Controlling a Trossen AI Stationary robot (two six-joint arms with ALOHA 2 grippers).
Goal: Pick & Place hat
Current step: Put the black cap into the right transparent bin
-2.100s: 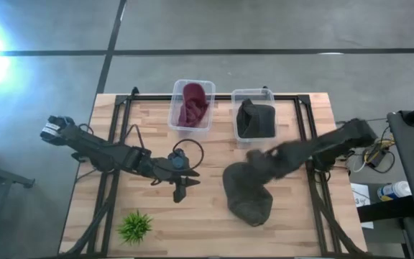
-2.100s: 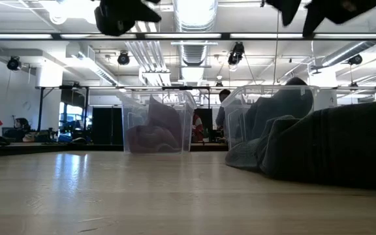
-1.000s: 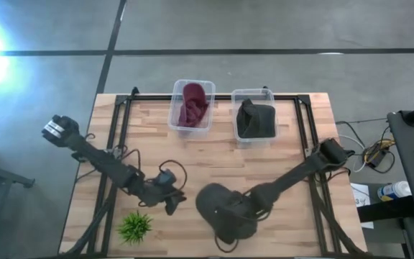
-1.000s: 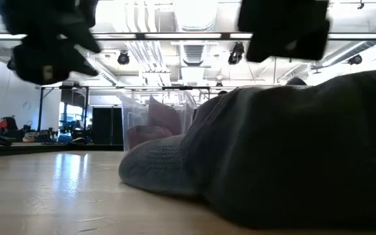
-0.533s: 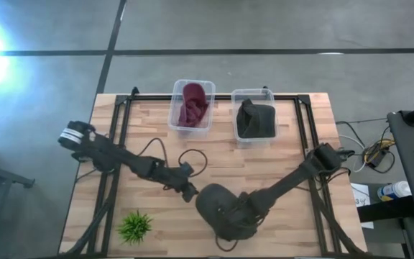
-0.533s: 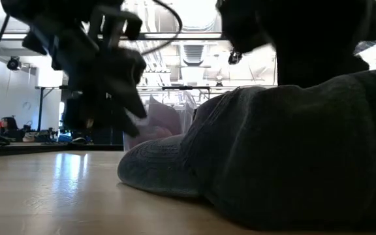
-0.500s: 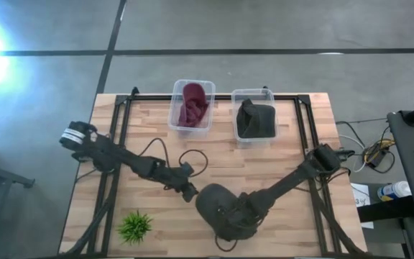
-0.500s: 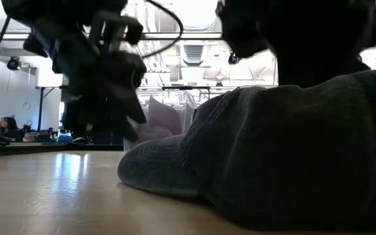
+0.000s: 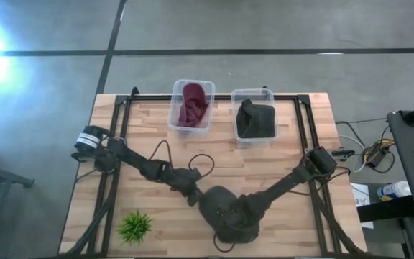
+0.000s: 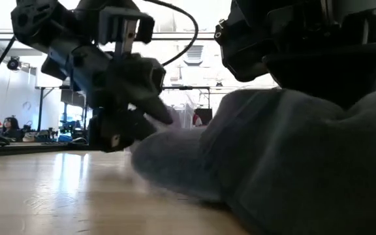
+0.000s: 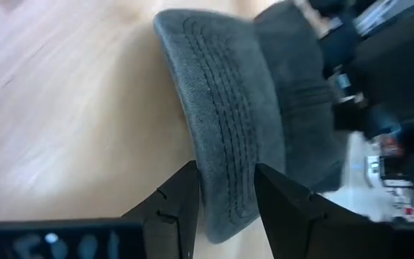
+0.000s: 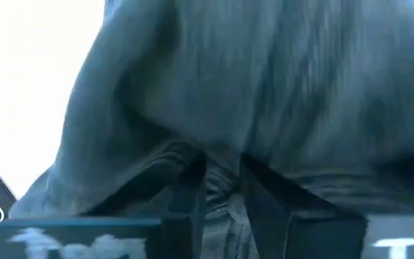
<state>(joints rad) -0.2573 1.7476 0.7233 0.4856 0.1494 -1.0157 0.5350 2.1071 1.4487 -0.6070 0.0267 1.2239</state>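
Note:
The dark grey cap lies on the near middle of the table, crown on the wood, brim pointing toward the table's left. My left gripper reaches it from the left and is part open around the brim. My right gripper stands over the crown, shut on its cloth. In the low view the left gripper is at the brim and the right gripper sits on top of the crown. My left gripper has the brim's free end between its two fingers; the brim fills the gap. The fingers come slanting down from the table's left and lie along the brim. The brim stays low over the wood. My right gripper pinches a fold of the crown's cloth between its fingers, coming from above. The crown bunches up under it, and the cap's lower part rests on the table.
At the far edge stand two clear bins, one with a maroon hat, one with a dark hat. A small green plant sits at the near left. Bare wood lies right of the cap.
My left gripper has come down to the cap's brim, and now has it between its fingers. The right gripper has kept its hold on the crown. The cap has shifted slightly to the right.

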